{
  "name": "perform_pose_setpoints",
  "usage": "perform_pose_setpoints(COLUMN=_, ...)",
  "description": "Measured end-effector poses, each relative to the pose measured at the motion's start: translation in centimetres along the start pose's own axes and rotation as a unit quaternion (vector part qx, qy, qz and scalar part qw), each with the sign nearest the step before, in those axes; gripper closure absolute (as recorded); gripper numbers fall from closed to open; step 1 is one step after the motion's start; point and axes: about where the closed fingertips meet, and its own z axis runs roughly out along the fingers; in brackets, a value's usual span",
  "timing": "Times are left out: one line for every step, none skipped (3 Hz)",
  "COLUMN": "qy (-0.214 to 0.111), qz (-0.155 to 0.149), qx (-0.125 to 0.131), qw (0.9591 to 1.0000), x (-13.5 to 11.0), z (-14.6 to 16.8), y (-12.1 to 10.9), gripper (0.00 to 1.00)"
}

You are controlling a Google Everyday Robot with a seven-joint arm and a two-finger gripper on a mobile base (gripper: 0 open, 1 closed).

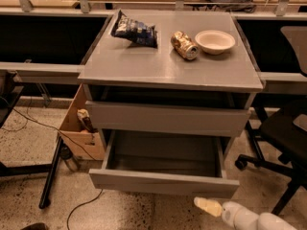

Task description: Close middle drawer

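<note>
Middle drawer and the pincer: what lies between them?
Only a narrow strip of floor, as the camera view shows. The pincer sits at lower right, just below the front panel of the pulled-out middle drawer.

Two drawers (middle drawer open), one chip bag, one can, one bowl, one gripper bottom right

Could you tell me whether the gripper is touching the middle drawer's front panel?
Apart. The camera view shows the gripper low, just below the front of the middle drawer, with a thin strip of floor between them.
</note>
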Motion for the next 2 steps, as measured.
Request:
perform_pose_setpoints(qy=0.003, qz=-0.004, qx=0.002, qw=1.0000, x=-1.7, z=2.3, y=-0.1, gripper=0.00)
perform_pose_setpoints(qy=0.008, qz=-0.007, qx=0.005, qw=0.9999, x=-3.8, z=5.1, y=-0.3, gripper=0.00)
